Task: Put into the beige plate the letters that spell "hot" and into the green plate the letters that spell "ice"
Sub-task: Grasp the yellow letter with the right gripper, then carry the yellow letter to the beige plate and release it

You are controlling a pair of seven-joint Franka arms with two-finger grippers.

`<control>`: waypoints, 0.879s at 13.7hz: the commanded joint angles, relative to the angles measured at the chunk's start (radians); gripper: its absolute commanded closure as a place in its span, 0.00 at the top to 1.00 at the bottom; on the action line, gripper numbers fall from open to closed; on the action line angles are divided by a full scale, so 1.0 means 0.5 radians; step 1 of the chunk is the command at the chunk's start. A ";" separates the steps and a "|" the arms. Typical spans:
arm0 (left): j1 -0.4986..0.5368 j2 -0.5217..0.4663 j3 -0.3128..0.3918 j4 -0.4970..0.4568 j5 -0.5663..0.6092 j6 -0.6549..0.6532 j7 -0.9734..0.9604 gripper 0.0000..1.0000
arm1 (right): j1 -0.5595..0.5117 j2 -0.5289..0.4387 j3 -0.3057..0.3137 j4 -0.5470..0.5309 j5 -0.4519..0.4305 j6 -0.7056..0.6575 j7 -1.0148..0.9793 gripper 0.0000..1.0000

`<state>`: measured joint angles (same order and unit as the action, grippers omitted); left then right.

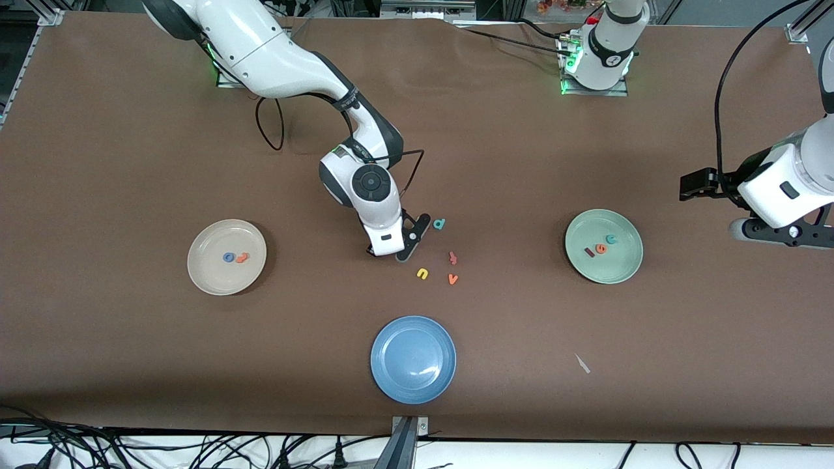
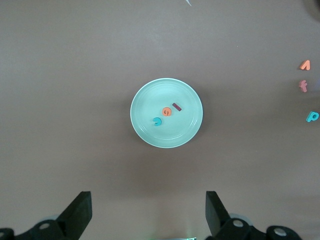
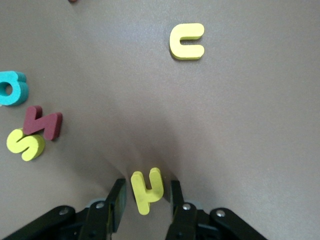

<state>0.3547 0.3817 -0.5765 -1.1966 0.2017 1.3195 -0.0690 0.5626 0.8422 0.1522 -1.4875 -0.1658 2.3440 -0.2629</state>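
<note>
My right gripper (image 1: 412, 240) is down on the table at the middle, open, its fingers close on either side of the yellow "h" (image 3: 147, 190) with a thin gap at each side. From the front the "h" is hidden under that hand. The beige plate (image 1: 208, 273) holds the blue "o" (image 1: 229, 257) and the orange "t" (image 1: 242, 258). In the green plate (image 1: 612, 270) (image 2: 150, 132) lie the dark red "i" (image 2: 177, 106), the orange "e" (image 2: 167, 111) and the teal "c" (image 2: 158, 121). My left gripper (image 2: 148, 200) waits open, high up at its own end of the table.
Loose letters lie beside the right gripper: a teal "d" (image 1: 440, 224), a yellow "u" (image 1: 423, 273), an orange "v" (image 1: 453, 279), a dark red letter (image 3: 44, 123) and a yellow "s" (image 3: 25, 144). A blue plate (image 1: 413, 384) sits nearest the front camera. A white scrap (image 1: 582, 363) lies beside it.
</note>
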 commanded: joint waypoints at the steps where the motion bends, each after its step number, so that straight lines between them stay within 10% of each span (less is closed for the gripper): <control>1: -0.086 -0.134 0.088 -0.101 -0.026 0.042 0.061 1.00 | 0.016 0.061 -0.004 0.063 -0.012 0.000 -0.014 0.26; 12: -0.755 -0.757 1.076 -0.886 -0.486 0.523 0.049 1.00 | -0.100 -0.208 -0.004 0.042 0.150 -0.322 -0.014 0.00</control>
<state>0.0163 0.0998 -0.0989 -1.5230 -0.0058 1.5015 -0.0631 0.5481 0.8110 0.1478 -1.4426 -0.1302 2.2366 -0.2618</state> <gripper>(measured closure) 0.000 0.740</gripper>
